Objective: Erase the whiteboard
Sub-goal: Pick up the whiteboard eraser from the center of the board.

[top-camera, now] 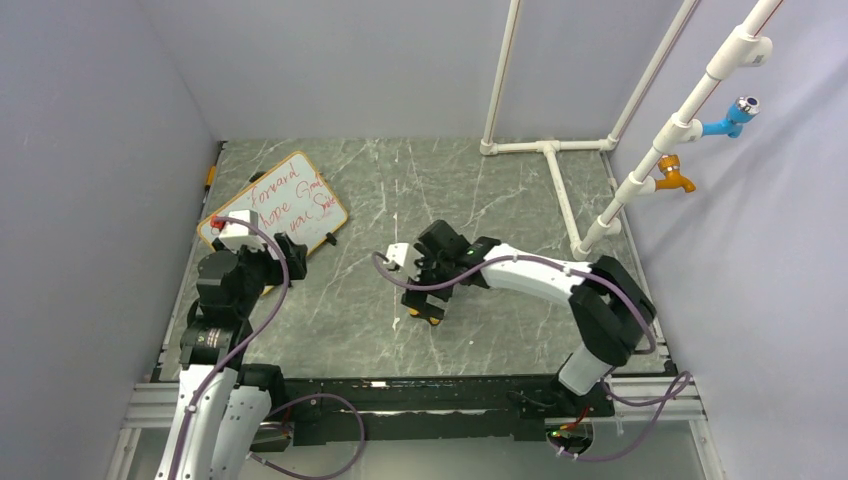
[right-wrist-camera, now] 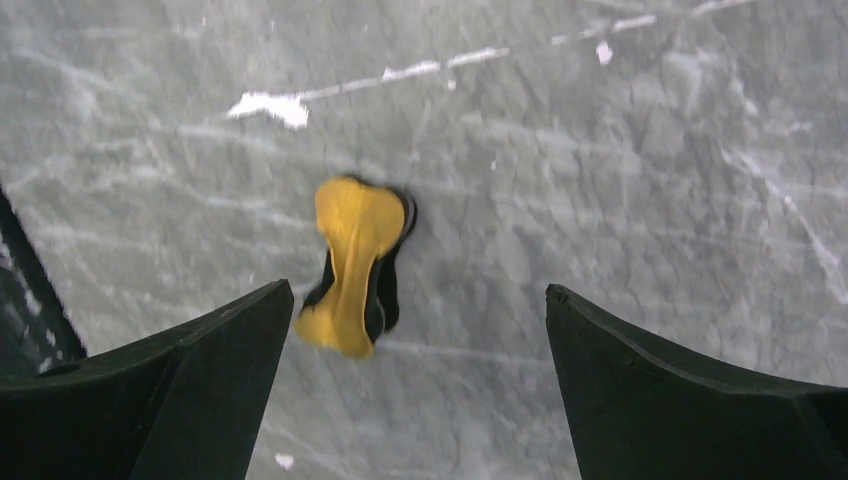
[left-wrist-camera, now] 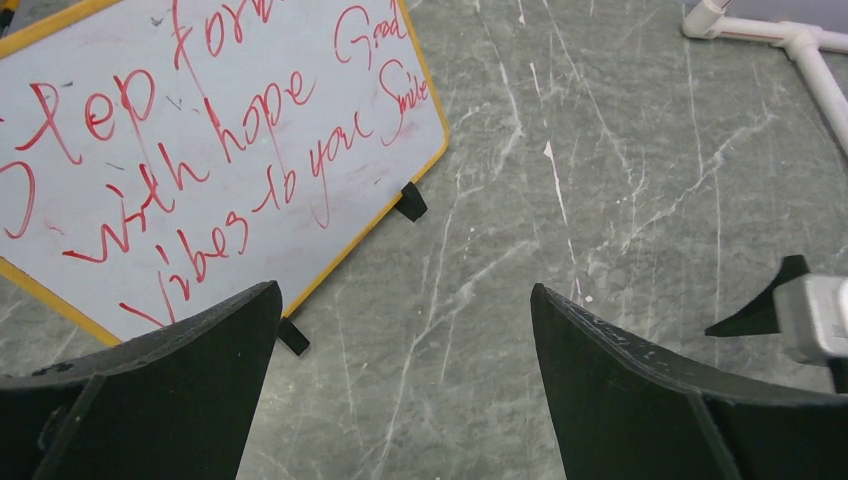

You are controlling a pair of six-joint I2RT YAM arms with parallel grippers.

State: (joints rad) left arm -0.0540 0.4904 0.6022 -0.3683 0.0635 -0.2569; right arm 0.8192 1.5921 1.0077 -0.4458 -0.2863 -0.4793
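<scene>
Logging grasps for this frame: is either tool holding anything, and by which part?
Nothing held: left tool open beside the whiteboard, right tool open over the yellow piece.

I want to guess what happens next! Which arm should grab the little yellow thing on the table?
Right, probably. The right gripper hangs open just over the yellow piece, close to one finger. The left gripper, also open, sits by the whiteboard, away from it.

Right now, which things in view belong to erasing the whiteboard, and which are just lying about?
For the job:
whiteboard with red writing
yellow bone-shaped piece, black underneath, probably the eraser, under the open right pincer

Just lying about:
white pipe frame
blue tap
orange tap
</scene>
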